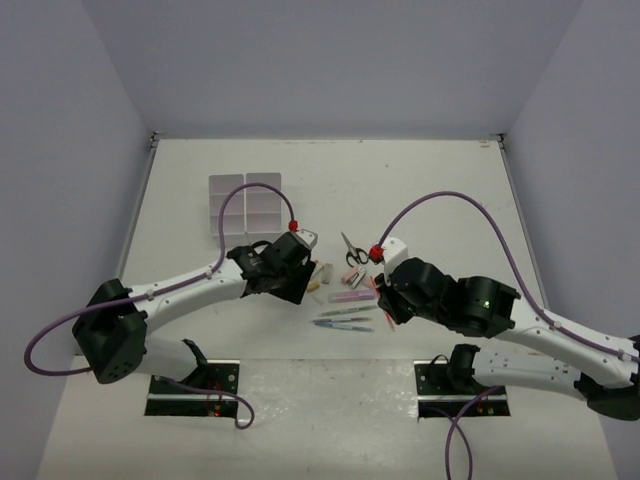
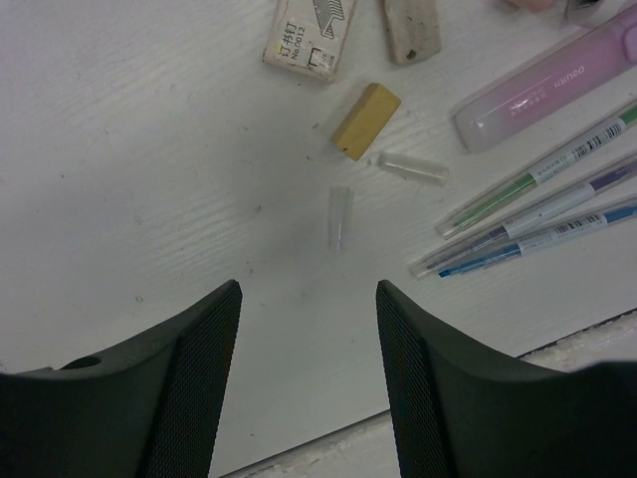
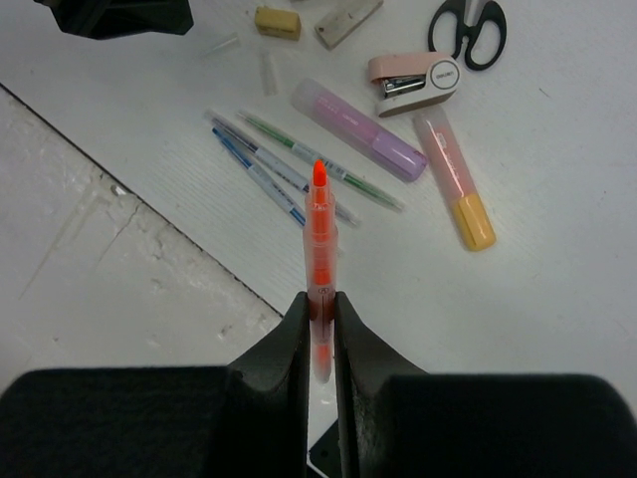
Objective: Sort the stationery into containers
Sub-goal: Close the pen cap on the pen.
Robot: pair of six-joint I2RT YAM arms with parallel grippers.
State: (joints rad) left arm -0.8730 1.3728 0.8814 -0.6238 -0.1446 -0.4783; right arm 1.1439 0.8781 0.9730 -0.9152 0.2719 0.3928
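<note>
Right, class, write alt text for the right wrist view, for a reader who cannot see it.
The right gripper is shut on an orange-red pen, tip pointing away. Beyond it on the table lie three thin pens, a purple marker, a pink-orange marker, a pink stapler and black scissors.

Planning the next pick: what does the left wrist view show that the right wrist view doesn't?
Left wrist only: both left fingers, open and empty. Right wrist only: the right fingers shut on an orange marker, plus the scissors. Both: the yellow eraser, purple marker and three thin pens.
</note>
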